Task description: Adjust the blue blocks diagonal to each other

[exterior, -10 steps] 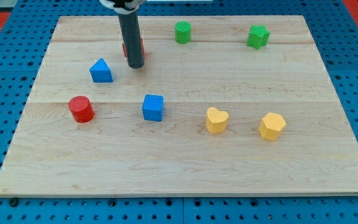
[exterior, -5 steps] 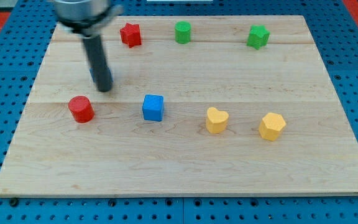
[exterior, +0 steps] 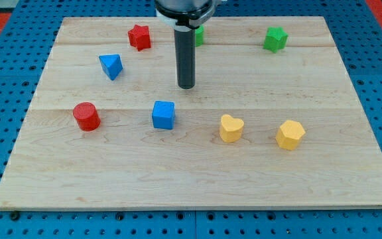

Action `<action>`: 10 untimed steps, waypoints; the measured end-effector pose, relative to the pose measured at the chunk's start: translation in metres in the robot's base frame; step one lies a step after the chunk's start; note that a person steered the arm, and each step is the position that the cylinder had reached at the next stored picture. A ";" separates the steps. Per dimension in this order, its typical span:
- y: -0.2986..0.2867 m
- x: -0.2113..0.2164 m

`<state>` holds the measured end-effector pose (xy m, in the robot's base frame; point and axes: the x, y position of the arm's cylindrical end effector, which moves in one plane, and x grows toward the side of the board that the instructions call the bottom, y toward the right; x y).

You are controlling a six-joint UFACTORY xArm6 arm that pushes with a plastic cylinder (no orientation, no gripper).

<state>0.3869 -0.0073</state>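
Observation:
A blue triangular block lies in the upper left of the wooden board. A blue cube sits below and to the right of it, near the board's middle. My tip rests on the board above and slightly right of the blue cube, well to the right of the blue triangular block, touching neither.
A red star block is at the top left and a red cylinder at the left. A green cylinder shows partly behind the rod; a green star is at the top right. A yellow heart and a yellow hexagon lie at the lower right.
My tip went left to the blue triangular block, then swung right to the middle. The blue triangular block has shifted slightly up and turned. The red star is uncovered.

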 end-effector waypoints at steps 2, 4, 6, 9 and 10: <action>0.037 0.017; 0.086 0.019; 0.068 0.009; -0.008 -0.036; -0.036 0.004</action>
<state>0.3905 -0.0429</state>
